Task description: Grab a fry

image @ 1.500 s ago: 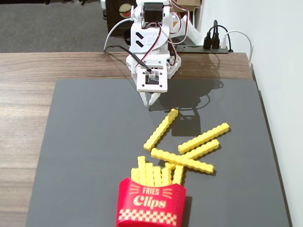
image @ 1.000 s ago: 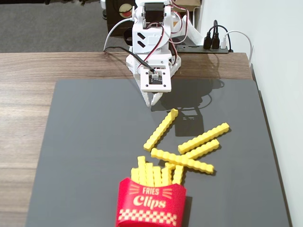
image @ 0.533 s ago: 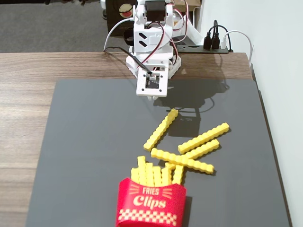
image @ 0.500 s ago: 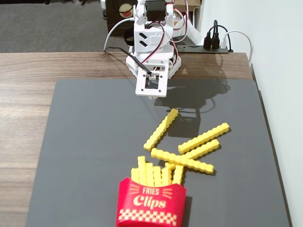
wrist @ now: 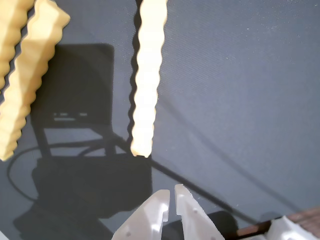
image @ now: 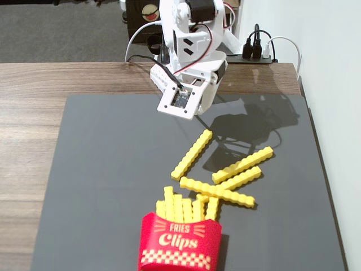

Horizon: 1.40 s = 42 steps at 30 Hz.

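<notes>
Hovering end effector (wrist: 170, 196) fingertips nearly pressed together, empty; fry (wrist: 146, 75) top cut off.

A wooden desk (image: 34, 113) is carrying a dark grey mat (image: 113, 186). Lying on the mat are four loose yellow fries: the fry (image: 192, 153) by itself, two parallel fries (image: 242, 164) (image: 240, 179) and the longest fry (image: 217, 192), possibly touching. A red fries carton (image: 179, 243) is sitting at the mat's near edge.
</notes>
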Each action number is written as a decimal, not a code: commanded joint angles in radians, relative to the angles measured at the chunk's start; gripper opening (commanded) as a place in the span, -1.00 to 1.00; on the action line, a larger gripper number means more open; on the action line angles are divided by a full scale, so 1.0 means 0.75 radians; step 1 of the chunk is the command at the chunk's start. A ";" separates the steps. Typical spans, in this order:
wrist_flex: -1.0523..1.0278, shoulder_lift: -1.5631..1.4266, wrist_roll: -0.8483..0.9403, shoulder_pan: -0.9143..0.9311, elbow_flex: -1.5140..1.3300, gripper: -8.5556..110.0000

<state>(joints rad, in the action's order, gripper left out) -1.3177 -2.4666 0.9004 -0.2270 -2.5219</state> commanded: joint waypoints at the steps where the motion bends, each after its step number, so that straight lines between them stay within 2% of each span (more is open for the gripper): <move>1: 0.047 0.082 -0.018 -0.008 0.092 -0.84; 3: 0.074 0.133 0.000 0.002 0.108 -0.80; 6: 0.129 0.196 0.041 0.029 0.110 -0.60; 9: 0.164 0.243 0.082 0.041 0.110 -0.55; 25: 0.368 0.493 0.141 0.006 0.072 -0.54; 39: 0.405 0.522 0.139 -0.029 0.016 -0.57; 42: 0.407 0.515 0.133 -0.029 0.010 -0.71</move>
<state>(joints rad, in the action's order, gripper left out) -1.0216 -2.0755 1.0032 -0.2393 -2.5142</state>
